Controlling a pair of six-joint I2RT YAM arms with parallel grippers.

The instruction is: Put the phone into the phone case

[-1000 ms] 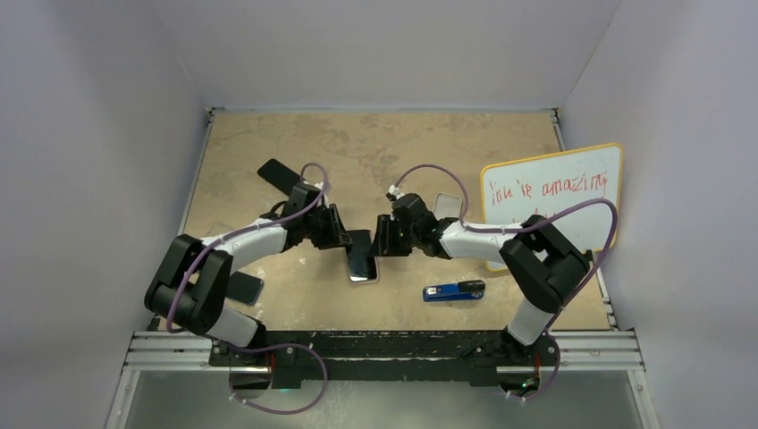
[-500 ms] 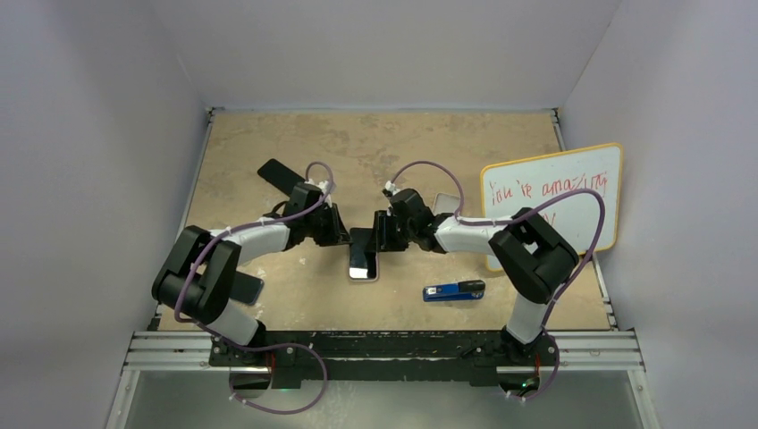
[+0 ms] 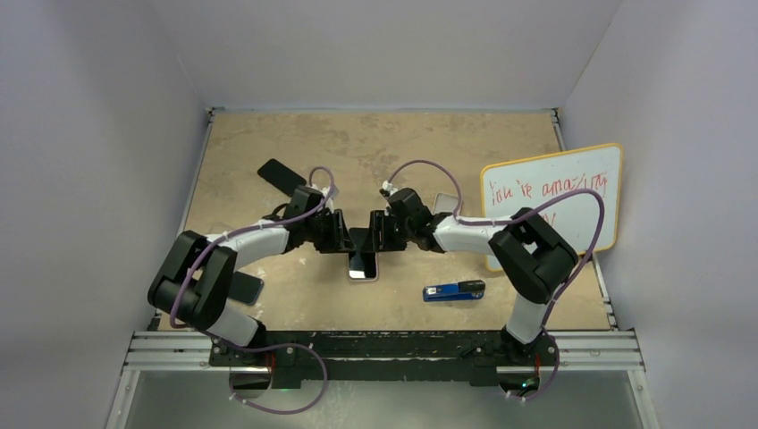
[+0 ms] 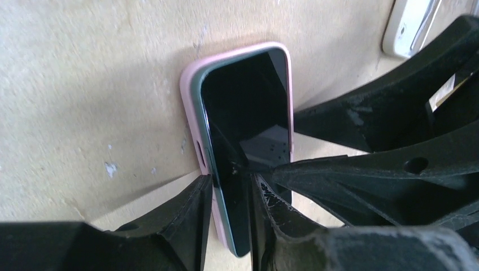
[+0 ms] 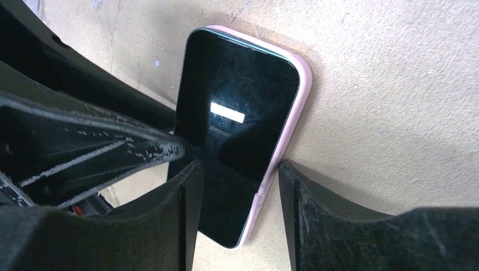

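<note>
Pink phone case (image 4: 189,96) in the middle of the tan table (image 3: 268,134), and the phone (image 4: 248,113) is lying in it, dark screen up. A greenish strip of the phone's side shows above the rim along one long edge, so I can't tell whether it's fully seated. The left gripper (image 4: 230,180) comes down over that edge, jaws narrowly parted: one finger is outside the pink rim and the other on the glass. Whether it's really squeezing, I can't tell. The right gripper (image 5: 238,166) is spread wider across the opposite long edge, one finger on the screen and the other just outside the case. From overhead the two grippers meet nose to nose and leave the phone's far end showing between them, and the near end showing too. Off to the right, a small blue and black object (image 3: 454,290) lies on its own, and a whiteboard (image 3: 554,192) with red writing leans on the wall, its lower words blocked by the arm. A dark flat slab (image 3: 279,174) sits far left, another dark thing (image 3: 243,286) is half tucked under the left arm, and a pale item (image 3: 444,204) peeks out behind the right wrist, too cut off to name.
</note>
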